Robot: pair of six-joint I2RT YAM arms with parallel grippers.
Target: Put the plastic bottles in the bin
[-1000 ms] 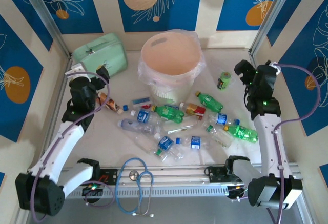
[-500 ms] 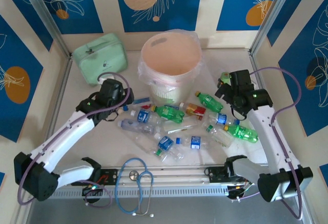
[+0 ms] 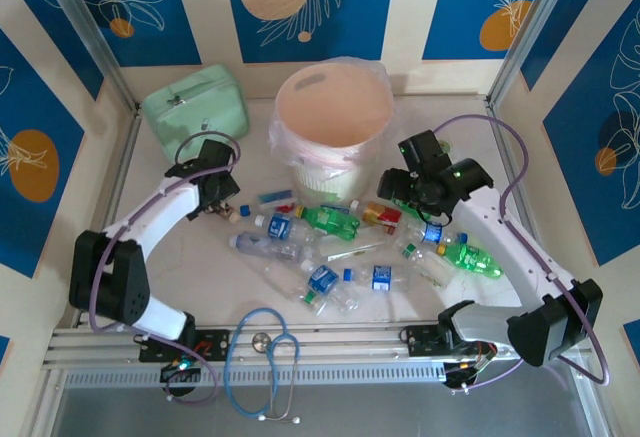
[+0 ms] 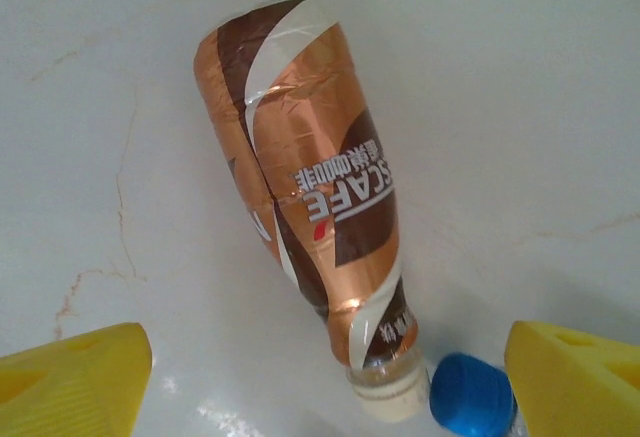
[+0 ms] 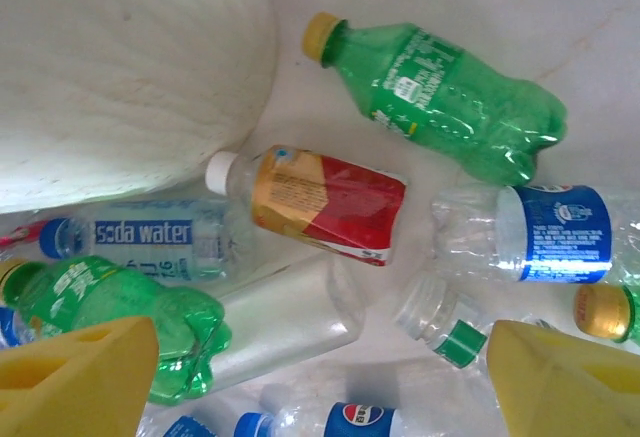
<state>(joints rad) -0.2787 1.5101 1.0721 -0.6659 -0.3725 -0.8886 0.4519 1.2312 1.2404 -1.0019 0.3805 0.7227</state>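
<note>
Bin [image 3: 335, 107]: upper centre of top view; clear liner [image 3: 385, 122] inside
Plastic bottles [image 3: 330, 222]: strewn on worktop [image 3: 190, 257] just below bin, outside it
Left pincer [image 4: 325, 377]: jaws wide apart; brown bottle [image 4: 310, 197] between, untouched
Right pincer [image 5: 320, 377]: jaws apart above red-and-yellow bottle [image 5: 325, 202]

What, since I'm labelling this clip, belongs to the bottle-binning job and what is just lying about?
Job: bin; brown bottle; green bottles; red-and-yellow bottle; clear bottles heaped near the bin.
Lying about: mint case; stethoscope.
</note>
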